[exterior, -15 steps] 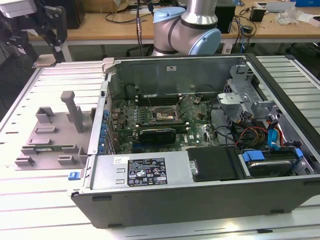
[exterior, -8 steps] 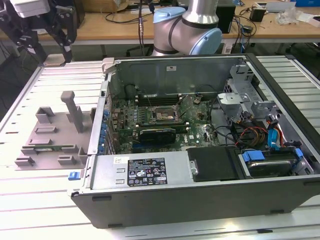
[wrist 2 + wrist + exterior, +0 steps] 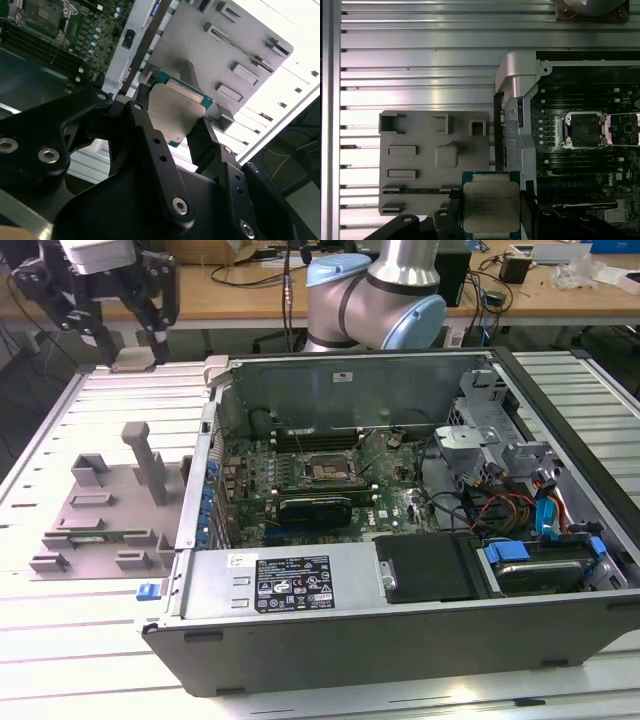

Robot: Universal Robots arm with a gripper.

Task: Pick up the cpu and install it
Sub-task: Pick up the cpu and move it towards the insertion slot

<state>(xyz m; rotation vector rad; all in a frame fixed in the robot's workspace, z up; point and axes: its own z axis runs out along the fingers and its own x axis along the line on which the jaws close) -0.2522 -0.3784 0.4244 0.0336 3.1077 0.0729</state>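
Observation:
The cpu (image 3: 134,362) is a flat square chip with a silver-grey top and a greenish rim. It hangs high above the table at the exterior view's far left, with my gripper (image 3: 133,352) shut on it. In both wrist views the black fingers clamp two opposite edges of the cpu (image 3: 176,111) (image 3: 491,204). It hangs above the grey fixture plate (image 3: 420,160), beside the open computer case. The empty socket (image 3: 325,471) (image 3: 582,131) lies on the motherboard inside the case, well to the exterior view's right of the gripper.
The open computer case (image 3: 400,650) has upright metal walls around the motherboard. A long black expansion card (image 3: 315,508) sits just in front of the socket. The grey fixture plate (image 3: 100,510) carries upright posts. Cables and drive bays (image 3: 520,510) fill the case's right side.

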